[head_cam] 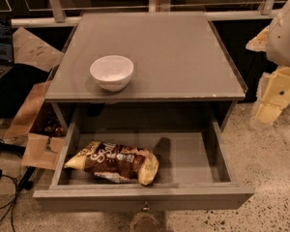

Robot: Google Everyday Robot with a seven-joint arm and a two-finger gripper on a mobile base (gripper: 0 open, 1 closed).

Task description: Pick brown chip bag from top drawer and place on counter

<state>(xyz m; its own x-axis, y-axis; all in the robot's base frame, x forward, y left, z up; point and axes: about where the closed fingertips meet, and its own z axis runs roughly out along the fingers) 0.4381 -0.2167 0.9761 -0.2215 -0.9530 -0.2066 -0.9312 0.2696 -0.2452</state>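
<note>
Reach step, nothing grabbed yet: bag [117, 162] lies in the left half of the open drawer [188, 159], and the counter [174, 47] holds just a bowl [111, 72]. Gripper [269, 108] hangs off right, well apart from the drawer, spread wide open. Next it'd probably have to swing left and drop in over the bag.

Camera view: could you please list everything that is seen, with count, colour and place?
brown chip bag: one, dark brown with tan ends, left part of the top drawer
top drawer: one, grey, open under the counter
counter: one, grey, above the drawer
white bowl: one, white, counter front left
cardboard box: one, brown, floor at left
cables: black, floor lower left
gripper: one, pale yellow, right edge, beside the counter
</note>
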